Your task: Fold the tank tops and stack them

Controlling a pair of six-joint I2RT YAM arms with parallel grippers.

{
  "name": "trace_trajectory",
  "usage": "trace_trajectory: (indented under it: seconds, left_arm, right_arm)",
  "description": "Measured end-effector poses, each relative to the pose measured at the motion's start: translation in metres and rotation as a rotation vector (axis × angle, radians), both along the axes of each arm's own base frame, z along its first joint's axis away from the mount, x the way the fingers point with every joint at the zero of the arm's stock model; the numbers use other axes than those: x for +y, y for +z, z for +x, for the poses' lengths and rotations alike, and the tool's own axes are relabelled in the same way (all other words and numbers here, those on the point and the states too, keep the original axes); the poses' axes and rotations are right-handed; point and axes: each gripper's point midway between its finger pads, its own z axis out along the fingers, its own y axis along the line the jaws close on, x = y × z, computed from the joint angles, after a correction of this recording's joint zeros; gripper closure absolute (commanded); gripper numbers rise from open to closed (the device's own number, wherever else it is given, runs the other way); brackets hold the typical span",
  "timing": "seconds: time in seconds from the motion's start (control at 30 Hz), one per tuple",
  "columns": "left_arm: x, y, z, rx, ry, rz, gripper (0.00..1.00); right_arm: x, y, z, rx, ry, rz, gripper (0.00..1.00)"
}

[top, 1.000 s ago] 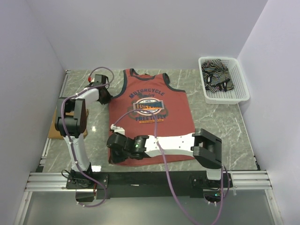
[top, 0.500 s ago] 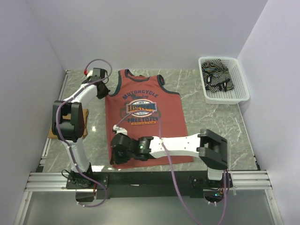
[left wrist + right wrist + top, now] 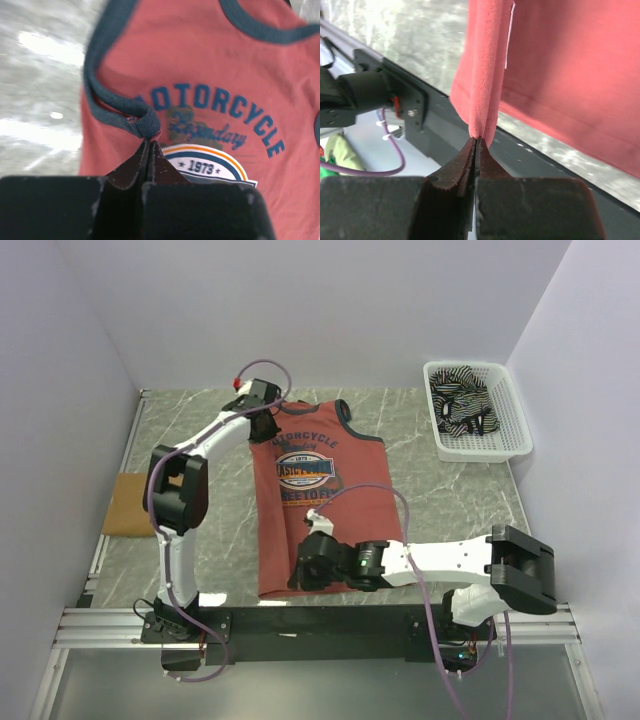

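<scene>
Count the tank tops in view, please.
3. The brick-red top is in the middle, pinched by the left claw and right claw; the striped top is bunched in the white basket; the mustard-tan top lies at far left. More may hide in the basket.

3 plain white walls box in the table: a back wall point(image 3: 320, 310), a left wall point(image 3: 60, 420) and a right wall point(image 3: 590, 420). The tabletop point(image 3: 460, 500) is grey marble-patterned with pale veins, and soft white glare point(image 3: 50, 42) lies on it in the left wrist view. A silver slotted rail point(image 3: 110, 625) and a black mounting bar point(image 3: 320, 620) run along its near edge. A white mesh basket point(image 3: 490, 453) sits in the far right corner.
</scene>
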Motion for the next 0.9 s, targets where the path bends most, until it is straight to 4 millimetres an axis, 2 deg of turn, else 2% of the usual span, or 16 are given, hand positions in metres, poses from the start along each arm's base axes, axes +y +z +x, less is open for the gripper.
trace_trajectory:
  seconds: [0.3, 0.57, 0.67, 0.7, 0.77, 0.8, 0.87, 0.9]
  left_arm:
    - [-0.052, -0.014, -0.003, 0.012, -0.087, 0.003, 0.99]
    - [-0.061, -0.027, -0.004, 0.027, -0.104, 0.007, 0.99]
    - [-0.063, -0.031, -0.004, 0.033, -0.109, 0.003, 0.89]
    - [-0.064, -0.031, -0.003, 0.031, -0.111, 0.003, 0.78]
    - [-0.066, -0.03, -0.001, 0.02, -0.119, -0.004, 0.63]
    - [-0.068, -0.029, 0.001, 0.009, -0.125, -0.01, 0.52]
    - [-0.073, -0.025, 0.006, -0.015, -0.142, -0.026, 0.42]
    - [-0.075, -0.022, 0.009, -0.03, -0.153, -0.031, 0.38]
  right_arm:
    - [-0.032, -0.023, -0.005, 0.028, -0.065, -0.011, 1.0]
    - [-0.044, -0.04, -0.007, 0.046, -0.097, -0.025, 1.0]
    - [-0.044, -0.041, -0.006, 0.049, -0.103, -0.022, 0.96]
    - [-0.044, -0.041, -0.006, 0.049, -0.106, -0.021, 0.87]
    - [-0.045, -0.041, -0.005, 0.05, -0.114, -0.021, 0.77]
    - [-0.046, -0.042, -0.006, 0.053, -0.116, -0.024, 0.67]
    - [-0.052, -0.046, -0.006, 0.058, -0.134, -0.038, 0.6]
    - [-0.057, -0.047, -0.007, 0.058, -0.142, -0.049, 0.54]
